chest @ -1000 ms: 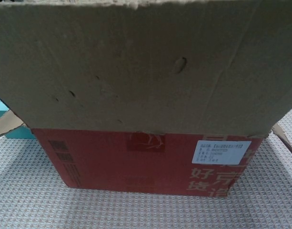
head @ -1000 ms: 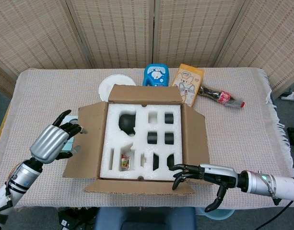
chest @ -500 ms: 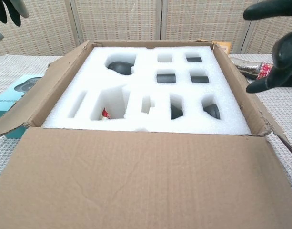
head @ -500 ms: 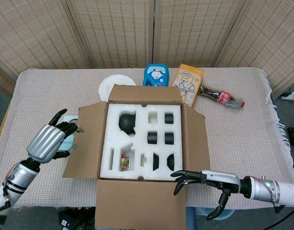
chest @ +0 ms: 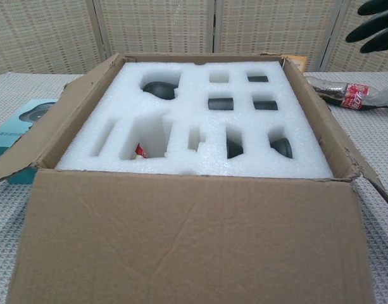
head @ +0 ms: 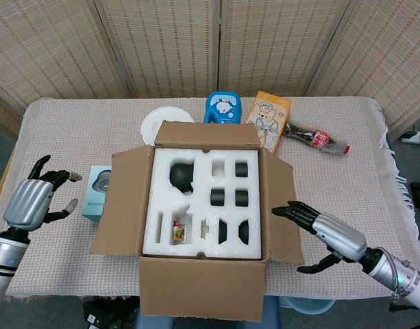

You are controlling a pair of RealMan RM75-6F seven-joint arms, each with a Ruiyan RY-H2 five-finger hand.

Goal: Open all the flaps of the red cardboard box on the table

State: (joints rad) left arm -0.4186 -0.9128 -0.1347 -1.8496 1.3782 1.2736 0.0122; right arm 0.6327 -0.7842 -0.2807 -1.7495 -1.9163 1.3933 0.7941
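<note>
place: staged lab / data-collection room, not a home
backdrop: woven folding screens (head: 216, 41) closing off the table's far edge
surface: table (head: 52, 130) under a knit cloth, fringe at right edge
props: mixed test items along far edge: snack box (head: 268, 120), cola bottle (head: 319, 140), white plate (head: 162, 123)
rig: two robot arms at near edge

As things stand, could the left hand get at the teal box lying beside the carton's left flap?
Probably yes. The left hand hovers open just left of the teal box, with bare tablecloth between them; only the box's right edge tucks under the carton's left flap.
</note>
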